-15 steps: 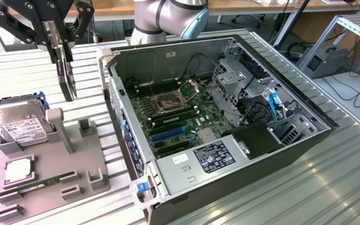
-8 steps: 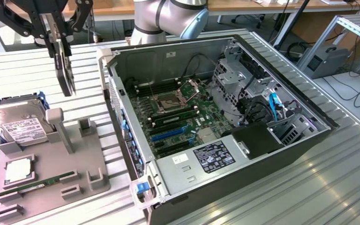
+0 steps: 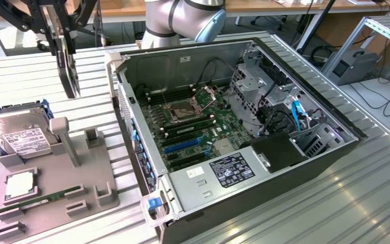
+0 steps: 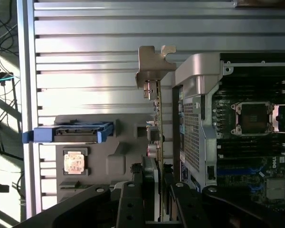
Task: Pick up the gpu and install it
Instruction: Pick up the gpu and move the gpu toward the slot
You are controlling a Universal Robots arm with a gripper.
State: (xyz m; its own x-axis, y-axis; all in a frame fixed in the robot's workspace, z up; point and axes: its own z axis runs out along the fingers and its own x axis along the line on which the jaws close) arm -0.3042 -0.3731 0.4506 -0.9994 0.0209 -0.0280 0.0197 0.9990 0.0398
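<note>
The gpu (image 3: 68,71) hangs edge-down in the air above the slatted table, to the exterior view's left of the open computer case (image 3: 317,152). My gripper (image 3: 58,38) is shut on the card's upper edge. In the wrist view the gpu (image 4: 156,126) is seen edge-on between my black fingers (image 4: 133,199), with my gripper (image 4: 156,183) clamped on it and its silver bracket (image 4: 152,61) at the far end. The card is beside the case wall (image 4: 194,109), outside the case. The motherboard (image 3: 195,127) with blue slots (image 3: 181,146) lies open inside.
A grey parts holder (image 3: 53,188) stands at the exterior view's left, carrying a hard drive (image 3: 19,134), a CPU (image 3: 19,184) and a RAM stick (image 3: 39,199). Drive cages and cables (image 3: 276,107) crowd the case's right half. A power supply (image 3: 229,170) sits at its near end.
</note>
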